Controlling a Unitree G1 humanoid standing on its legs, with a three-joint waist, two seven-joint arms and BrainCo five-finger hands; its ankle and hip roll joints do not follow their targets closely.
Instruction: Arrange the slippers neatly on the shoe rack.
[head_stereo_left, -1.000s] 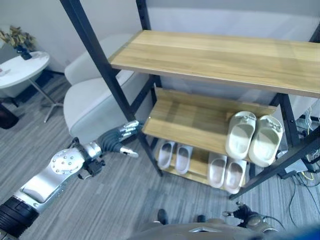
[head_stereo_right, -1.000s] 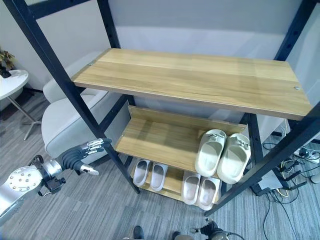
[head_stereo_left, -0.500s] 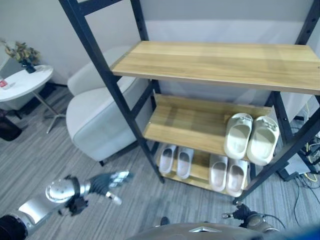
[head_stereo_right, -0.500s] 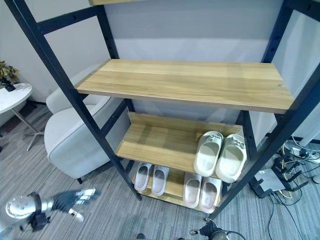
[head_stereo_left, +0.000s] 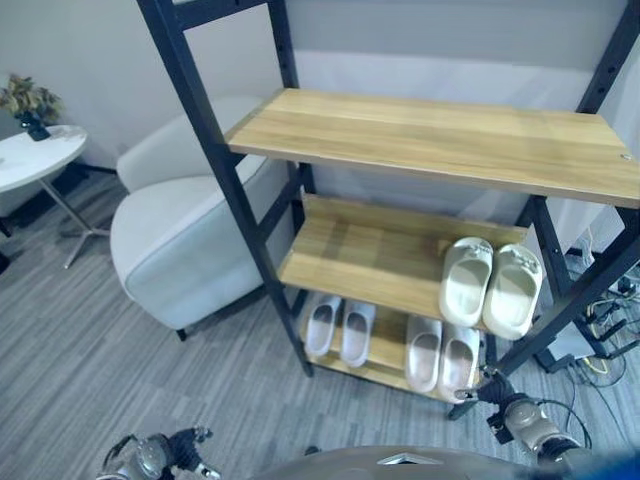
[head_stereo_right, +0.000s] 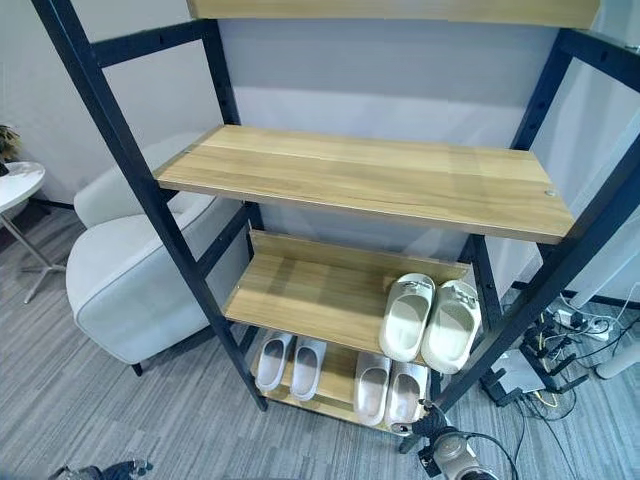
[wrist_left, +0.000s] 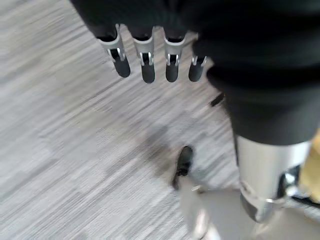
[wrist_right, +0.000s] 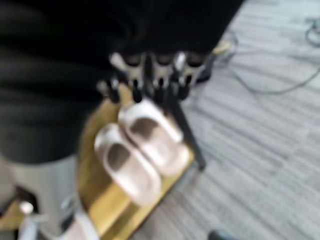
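Observation:
The shoe rack (head_stereo_left: 430, 130) holds three pairs of pale slippers. A cream pair (head_stereo_left: 490, 285) rests at the right end of the middle shelf, heels over the front edge. On the bottom shelf stand a whitish pair (head_stereo_left: 336, 328) on the left and a beige pair (head_stereo_left: 440, 352) on the right. My left hand (wrist_left: 145, 55) hangs low over the carpet at the lower left (head_stereo_left: 160, 455), fingers straight and holding nothing. My right hand (wrist_right: 152, 70) hangs by the rack's right front foot (head_stereo_left: 520, 420), fingers relaxed and holding nothing, just above the beige pair (wrist_right: 135, 155).
A white armchair (head_stereo_left: 185, 235) stands left of the rack, close to its black front post (head_stereo_left: 235, 190). A small round white table (head_stereo_left: 35, 155) with a plant is farther left. Cables and a power strip (head_stereo_left: 600, 330) lie on the floor right of the rack.
My left arm has dropped from beside the rack's front post down to the lower left corner. The camera has shifted, showing more of the rack. The slippers have not moved.

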